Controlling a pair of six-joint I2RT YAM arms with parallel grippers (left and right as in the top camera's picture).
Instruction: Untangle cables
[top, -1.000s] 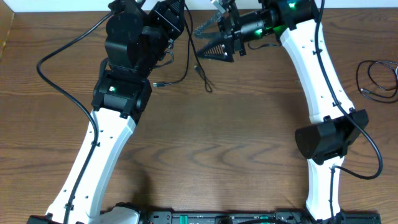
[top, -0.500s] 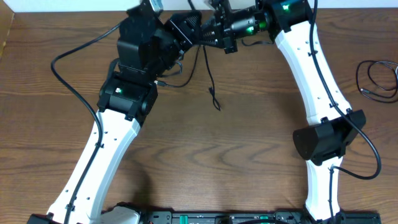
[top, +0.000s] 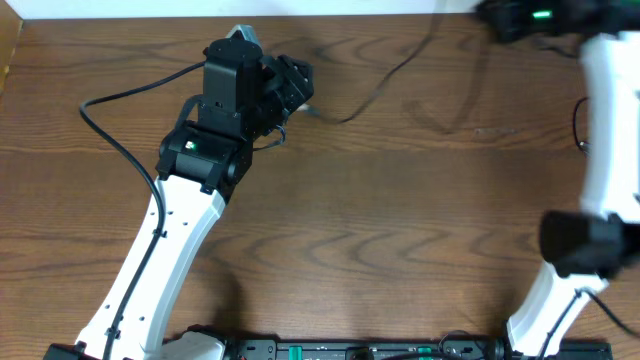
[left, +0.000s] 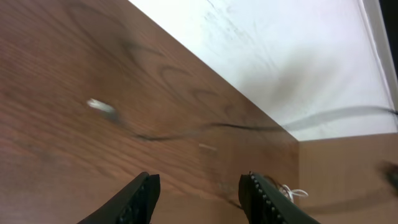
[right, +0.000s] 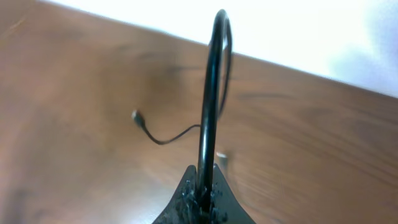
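The black cable (top: 375, 85) runs stretched over the wood from beside my left gripper (top: 298, 85) up toward the blurred right arm (top: 535, 15) at the table's far right. My right gripper (right: 202, 194) is shut on this cable, which rises from the jaws in a loop (right: 214, 87). Its plug end (right: 135, 115) hangs above the table. The left gripper (left: 199, 196) is open with nothing between its fingers, and the black cable (left: 186, 130) with its plug (left: 99, 107) is ahead of it. A bit of white cable (left: 292, 194) shows by the right finger.
A dark coil of cord (top: 600, 125) lies at the table's right edge. The left arm's own thick black wire (top: 110, 105) arcs over the table's left part. A white surface (left: 280, 50) lies beyond the table's far edge.
My right gripper shut on the black cable and swung far to the right, drawing it out. The left gripper opened and let go, staying near the far edge.
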